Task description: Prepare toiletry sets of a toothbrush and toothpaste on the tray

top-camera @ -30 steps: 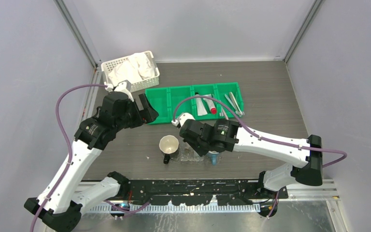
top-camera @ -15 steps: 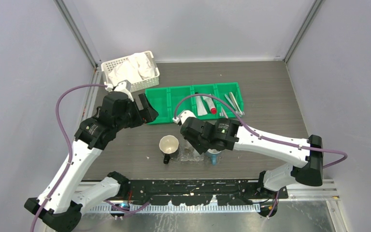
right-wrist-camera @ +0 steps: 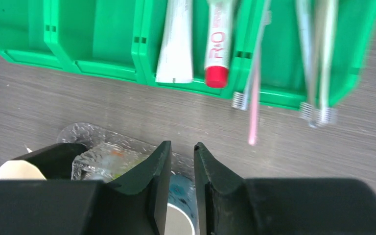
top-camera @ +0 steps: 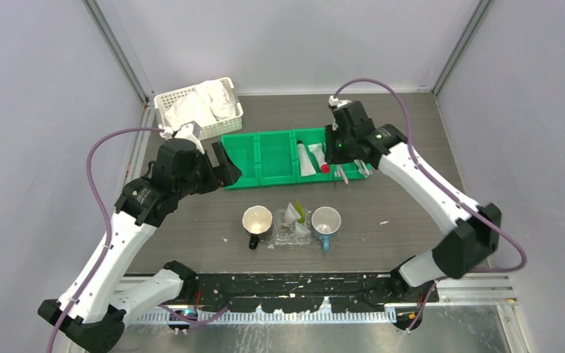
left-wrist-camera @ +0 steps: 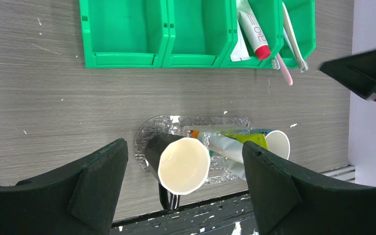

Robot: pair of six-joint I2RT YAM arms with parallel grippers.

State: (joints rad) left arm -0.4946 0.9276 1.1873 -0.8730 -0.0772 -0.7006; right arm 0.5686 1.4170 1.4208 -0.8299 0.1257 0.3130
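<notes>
Swinging right gripper (right-wrist-camera: 182, 147) away from tray (left-wrist-camera: 149, 132) to green bin (right-wrist-camera: 107, 68), holding fingers barely parted, seemingly gripping nothing. Leaving toothpaste tube (left-wrist-camera: 225, 147) on tray, behind fingertips; facing pink toothbrush (right-wrist-camera: 253, 98) ahead-right of fingertips, likely fetching next. Keeping left gripper (left-wrist-camera: 183, 144) spread wide, empty.

You have a table (top-camera: 279, 110) with a matt grey wood-grain surface, marked by small white scratches. The green bin (top-camera: 276, 156) is smooth, glossy plastic. The tray (left-wrist-camera: 147, 128) is clear plastic with a dimpled, shiny texture. The white basket (top-camera: 165, 103) is plastic lattice and holds soft white cloth (top-camera: 206, 103). The jaws look like matt black plastic.
</notes>
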